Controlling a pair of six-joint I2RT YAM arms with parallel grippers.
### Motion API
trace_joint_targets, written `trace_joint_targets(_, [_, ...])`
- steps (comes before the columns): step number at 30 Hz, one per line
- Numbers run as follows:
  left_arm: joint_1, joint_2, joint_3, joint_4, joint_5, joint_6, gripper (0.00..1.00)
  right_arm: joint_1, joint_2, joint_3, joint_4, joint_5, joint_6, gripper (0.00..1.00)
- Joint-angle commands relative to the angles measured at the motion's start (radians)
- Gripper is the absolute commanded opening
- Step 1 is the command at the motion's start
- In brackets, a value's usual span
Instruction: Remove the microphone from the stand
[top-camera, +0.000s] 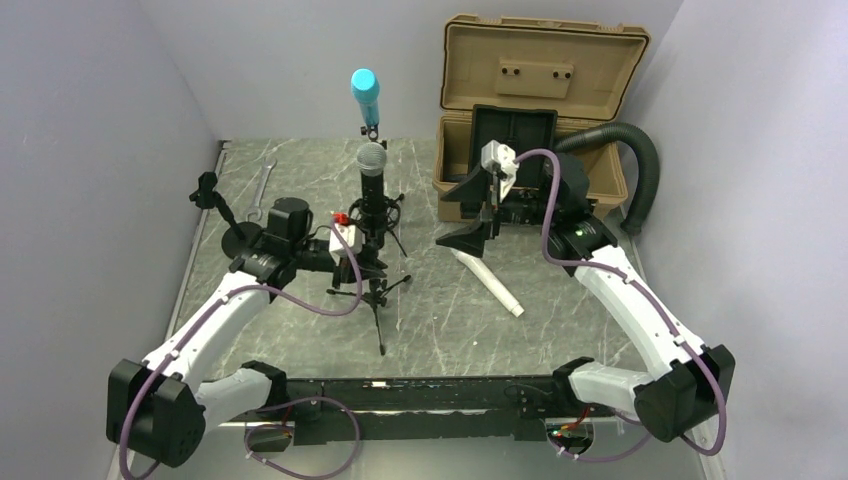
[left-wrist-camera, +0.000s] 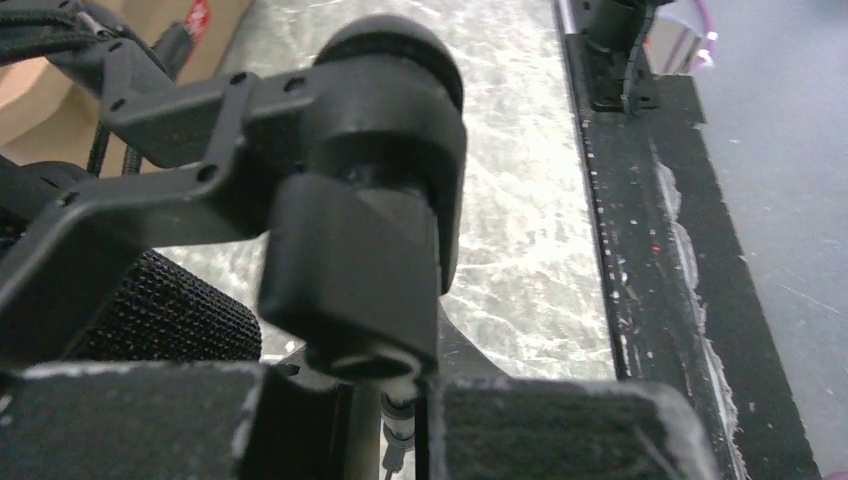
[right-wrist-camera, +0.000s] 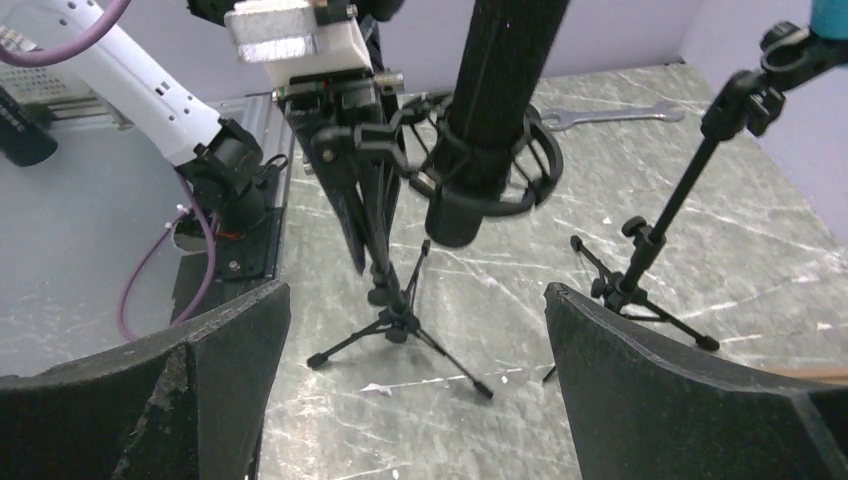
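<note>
A black microphone with a grey mesh head stands upright in a shock mount on a small tripod stand at the table's middle. My left gripper is shut on the stand's pole just under the mount. In the left wrist view the pole sits between the closed fingers, with the microphone's lower end right above them. My right gripper hangs open to the right of the microphone, apart from it. In the right wrist view its fingers frame the tripod and the microphone.
A second stand at the back holds a blue microphone. An open tan case and a black hose are at the back right. A white tube, a wrench and a small black stand are on the table.
</note>
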Motion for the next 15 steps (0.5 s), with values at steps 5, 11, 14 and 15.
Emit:
trace_joint_targets(5, [-0.153,0.062,0.127,-0.073,0.103,0.149,0.0,0.052,0.09,0.139,-0.061,-0.011,-0.083,1.0])
trace_joint_targets(11, [-0.193,0.097,0.131,-0.046,0.115,0.15,0.0,0.061,0.166,0.163,0.114,-0.07,0.105,1.0])
trace_joint_targets(14, [-0.199,0.112,0.132,-0.04,0.114,0.147,0.0,0.064,0.2,0.159,0.224,-0.109,0.214,1.0])
trace_joint_targets(15, [-0.201,0.118,0.134,-0.041,0.114,0.148,0.0,0.067,0.209,0.16,0.255,-0.118,0.245,1.0])
